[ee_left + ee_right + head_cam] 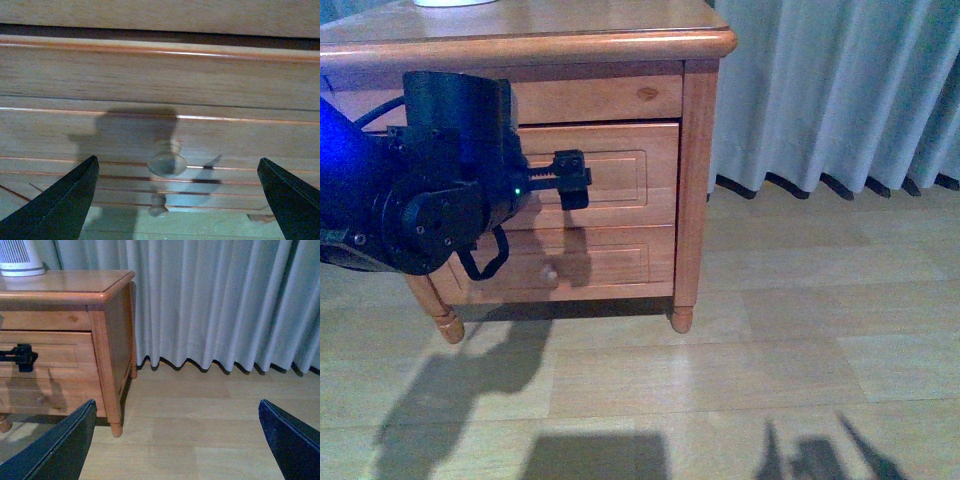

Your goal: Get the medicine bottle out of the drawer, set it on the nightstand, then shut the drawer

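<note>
The nightstand (570,35) stands at the upper left; it also shows in the right wrist view (65,285). The taller drawer (625,175) looks shut. My left gripper (572,178) is open, right in front of that drawer's panel and hiding its knob. In the left wrist view the drawer's round knob (167,160) sits between the open fingers (60,205) and is not touched; my left gripper (175,200) holds nothing. The medicine bottle is hidden. My right gripper (175,440) is open and empty over the floor, right of the nightstand.
The shallower drawer's knob (550,272) shows below the left gripper. A white-and-grey ribbed object (20,260) stands on the tabletop. A grey curtain (840,90) hangs behind, to the right. Wooden floor (740,380) lies in front.
</note>
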Robot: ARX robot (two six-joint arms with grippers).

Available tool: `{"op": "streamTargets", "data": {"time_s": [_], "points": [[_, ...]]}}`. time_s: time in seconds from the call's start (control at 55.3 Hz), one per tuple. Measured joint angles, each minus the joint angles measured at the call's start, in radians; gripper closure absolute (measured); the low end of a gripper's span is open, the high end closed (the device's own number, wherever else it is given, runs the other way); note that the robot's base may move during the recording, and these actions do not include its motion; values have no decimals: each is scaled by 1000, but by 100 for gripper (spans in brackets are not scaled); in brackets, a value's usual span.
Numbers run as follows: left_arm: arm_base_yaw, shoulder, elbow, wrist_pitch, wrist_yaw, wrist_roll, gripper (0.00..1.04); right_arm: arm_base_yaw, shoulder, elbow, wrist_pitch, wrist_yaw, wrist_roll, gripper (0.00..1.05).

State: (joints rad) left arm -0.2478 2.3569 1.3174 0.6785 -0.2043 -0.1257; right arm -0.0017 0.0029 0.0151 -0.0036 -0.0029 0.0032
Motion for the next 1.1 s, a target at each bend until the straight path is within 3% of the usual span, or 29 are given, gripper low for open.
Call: {"op": "streamTargets", "data": {"time_s": [1.104], "points": [[23,99,92,37,40,-25,6,0,0,0,0,0,0,7]]}}
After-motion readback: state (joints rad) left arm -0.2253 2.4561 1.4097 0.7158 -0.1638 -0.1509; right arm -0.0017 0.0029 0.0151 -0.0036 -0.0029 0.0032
